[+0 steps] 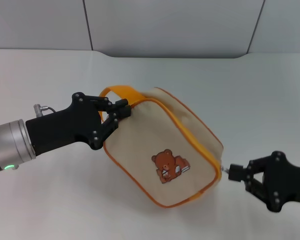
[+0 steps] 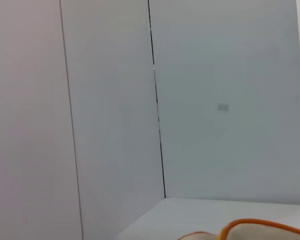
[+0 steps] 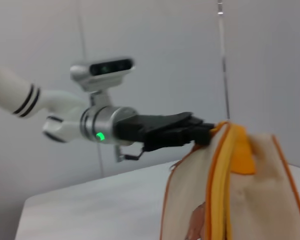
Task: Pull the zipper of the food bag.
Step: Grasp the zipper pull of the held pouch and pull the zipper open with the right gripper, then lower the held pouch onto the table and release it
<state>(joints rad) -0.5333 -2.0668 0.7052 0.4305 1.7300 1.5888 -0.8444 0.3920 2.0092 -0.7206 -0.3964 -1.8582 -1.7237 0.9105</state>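
Nearest, right gripper (image 1: 233, 172) pinched on something tiny at the bag's (image 1: 162, 150) lower right corner, presumably the zipper (image 1: 216, 167) pull, though too small to confirm. Bag tilted on the table (image 1: 65, 200), bear print up. Farther back, left gripper (image 1: 121, 111) clamped on the bag's top edge by the orange handle (image 1: 121, 93). Risks: pull slipping from so slight a pinch; bag dragging along if the left hold gives; track jamming at the curved corner under an off-line tug.
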